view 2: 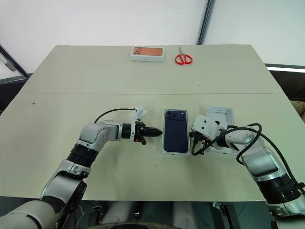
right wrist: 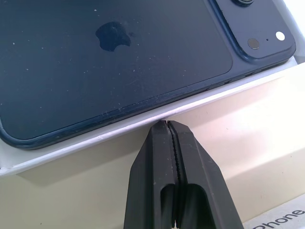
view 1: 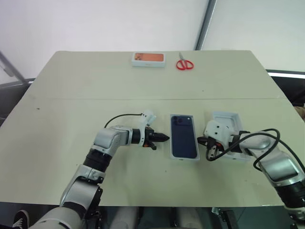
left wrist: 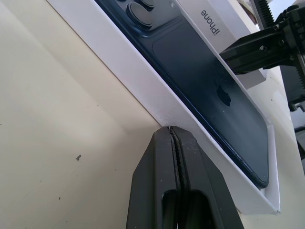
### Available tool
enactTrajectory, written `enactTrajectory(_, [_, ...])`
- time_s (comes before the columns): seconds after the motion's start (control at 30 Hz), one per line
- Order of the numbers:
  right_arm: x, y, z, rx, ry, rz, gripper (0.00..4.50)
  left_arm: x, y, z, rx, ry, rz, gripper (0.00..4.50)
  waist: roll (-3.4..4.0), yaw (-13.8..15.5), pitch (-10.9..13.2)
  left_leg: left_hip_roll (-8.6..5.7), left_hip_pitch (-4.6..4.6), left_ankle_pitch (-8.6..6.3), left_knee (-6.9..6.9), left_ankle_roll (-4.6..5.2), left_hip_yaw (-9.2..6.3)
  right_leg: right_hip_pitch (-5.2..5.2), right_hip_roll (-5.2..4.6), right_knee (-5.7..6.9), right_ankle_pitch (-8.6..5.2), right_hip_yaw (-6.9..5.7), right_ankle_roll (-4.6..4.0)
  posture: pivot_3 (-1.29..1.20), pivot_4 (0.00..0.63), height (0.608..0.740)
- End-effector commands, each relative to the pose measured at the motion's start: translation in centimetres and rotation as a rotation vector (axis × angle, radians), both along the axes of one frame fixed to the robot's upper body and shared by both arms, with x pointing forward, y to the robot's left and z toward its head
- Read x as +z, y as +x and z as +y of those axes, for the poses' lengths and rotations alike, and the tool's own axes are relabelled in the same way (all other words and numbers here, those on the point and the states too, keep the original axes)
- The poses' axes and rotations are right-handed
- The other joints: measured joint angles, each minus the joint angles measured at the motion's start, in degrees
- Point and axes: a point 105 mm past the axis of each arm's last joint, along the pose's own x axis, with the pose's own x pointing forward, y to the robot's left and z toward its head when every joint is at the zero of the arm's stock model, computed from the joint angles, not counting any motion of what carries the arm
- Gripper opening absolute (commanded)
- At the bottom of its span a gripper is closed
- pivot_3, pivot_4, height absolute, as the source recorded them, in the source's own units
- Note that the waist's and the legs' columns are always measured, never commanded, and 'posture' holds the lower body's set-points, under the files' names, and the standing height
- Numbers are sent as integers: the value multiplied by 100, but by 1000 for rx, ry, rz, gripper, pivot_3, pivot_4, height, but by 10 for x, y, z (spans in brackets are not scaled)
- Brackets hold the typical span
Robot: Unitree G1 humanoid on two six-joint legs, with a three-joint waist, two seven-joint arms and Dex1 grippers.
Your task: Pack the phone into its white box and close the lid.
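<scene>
The dark blue phone (view 1: 184, 136) lies back up inside the shallow white box (view 1: 185, 159) in the middle of the table, camera bump at the far end. My left gripper (view 1: 164, 138) is shut and empty, its tips at the box's left wall (left wrist: 143, 81). From the other side my right gripper (view 1: 200, 140), also shut and empty, points at the box's right rim (right wrist: 95, 138). The lid (view 1: 228, 121) rests open side up just right of the box, partly behind my right hand.
An orange-topped white box (view 1: 148, 58) and red-handled scissors (view 1: 184, 64) lie at the table's far edge. Black cables loop off both wrists over the table.
</scene>
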Motion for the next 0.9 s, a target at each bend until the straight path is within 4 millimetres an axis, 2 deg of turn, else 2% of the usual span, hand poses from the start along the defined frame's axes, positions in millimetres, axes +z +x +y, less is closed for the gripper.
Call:
enactTrajectory(0.03, [9,2,-7,-3,-28,-40,9,5,-2,0,-22,-6,-27,61,0,-1,0,0,0,0,0,0,0,0,0,0,0,0,0,0,150,740])
enactTrajectory(0.17, [16,1,-14,-8,-36,-45,9,9,-2,13,-11,-13,-38,61,0,-14,0,1,0,0,-1,0,0,-3,1,0,0,1,0,0,150,740])
enactTrajectory(0.3, [13,-1,-30,-43,-71,-35,9,10,-1,31,21,1,-45,61,0,-14,0,3,0,0,-2,0,1,-4,3,1,0,1,0,0,150,740])
enactTrajectory(0.5, [9,-6,-37,-59,-73,-18,9,20,0,52,59,-5,-77,61,0,-16,1,5,0,0,-4,0,1,-4,3,0,0,2,0,0,150,740])
enactTrajectory(0.57, [10,-8,-36,-55,-59,-18,9,25,1,58,68,-15,-91,61,0,-14,1,5,0,0,-3,0,2,-4,2,0,0,2,0,0,150,740])
enactTrajectory(0.7, [27,-5,-20,-55,72,-13,9,37,5,69,100,-47,-135,61,-1,-12,1,5,0,0,-2,0,1,-4,2,0,0,2,-1,0,150,740])
enactTrajectory(0.8, [40,-2,-21,-89,116,-16,883,48,10,77,122,-74,-199,930,0,-15,2,6,0,0,-3,0,1,-6,2,1,0,3,-1,0,150,740])
enactTrajectory(0.9, [47,-2,-24,-109,120,-25,2421,57,10,81,119,-99,-244,2413,0,-10,2,6,-1,0,-6,0,1,-7,2,0,0,2,-1,0,150,740])
